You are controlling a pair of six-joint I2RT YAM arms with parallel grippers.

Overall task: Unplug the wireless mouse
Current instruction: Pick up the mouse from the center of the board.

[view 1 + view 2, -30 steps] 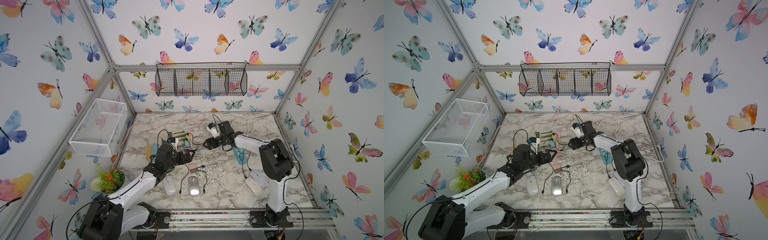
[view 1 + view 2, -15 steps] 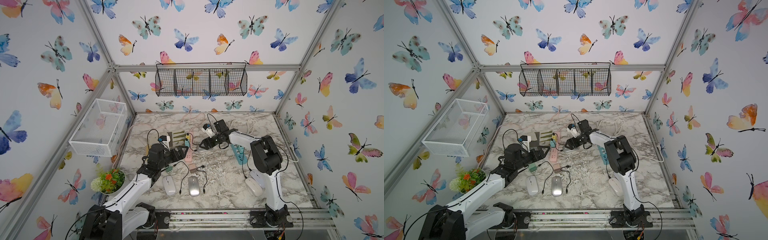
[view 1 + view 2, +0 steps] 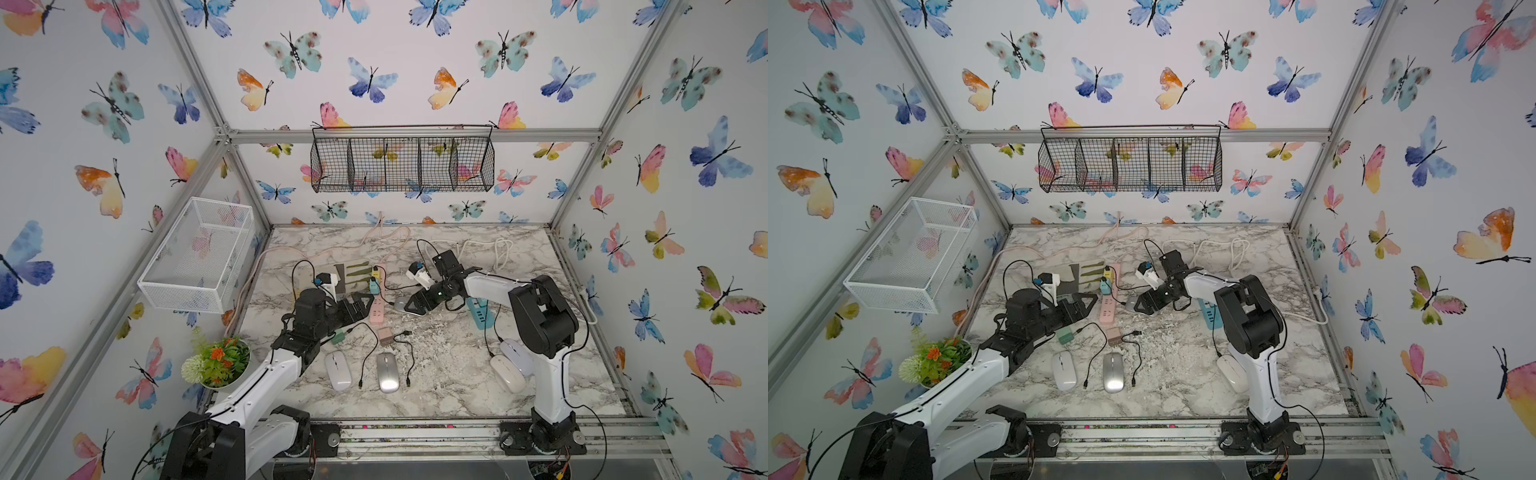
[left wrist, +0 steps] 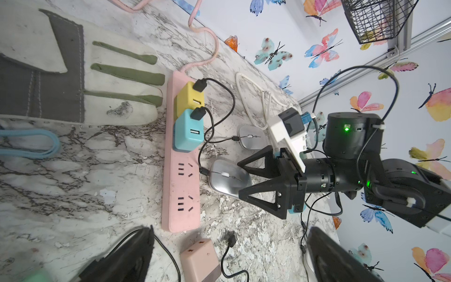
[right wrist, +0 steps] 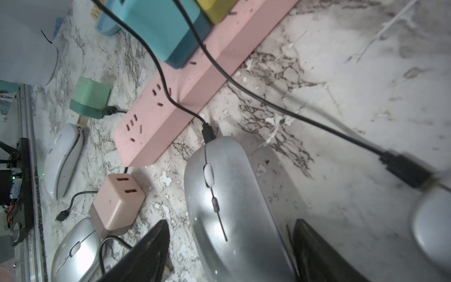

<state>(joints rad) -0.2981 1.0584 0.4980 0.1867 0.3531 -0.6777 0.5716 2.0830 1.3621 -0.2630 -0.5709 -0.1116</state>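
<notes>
**Item:** silver mouse (image 5: 227,195), on the marble table (image 3: 457,374) just beside the pink strip (image 4: 180,195), mid-table; a black plug (image 5: 208,131) sits in its nose, so it is not yet unplugged; the cable (image 5: 156,63) runs back to the chargers on the strip, and which charger it feeds from is hard to trace.

**Right gripper** (image 4: 240,179): low over the mouse's tail end, jaws wide and straddling the body; one finger (image 5: 146,249) stands off each flank; whether either pad touches the shell cannot be told; nothing gripped.

**Left gripper** (image 3: 360,306): jaws fully wide, empty; hovering near the strip's near end, close to the mouse but apart from it and from the plug.

**Also on the table:** a second mouse (image 4: 252,140) farther back with its own cable in; teal charger (image 4: 188,131) and yellow charger (image 4: 189,97) seated in the strip; a loose pink charger (image 4: 200,258).

**Step in hand, as judged:** bracing; the right arm is placed to clamp the mouse so that it cannot slide.

**Next move calls for:** the right jaws to close on the flanks without riding up the curved shell; the left gripper to reach the plug, pinch the plug body rather than the cable, and draw it straight out along the mouse's length; care not to catch the other cable crossing nearby.
</notes>
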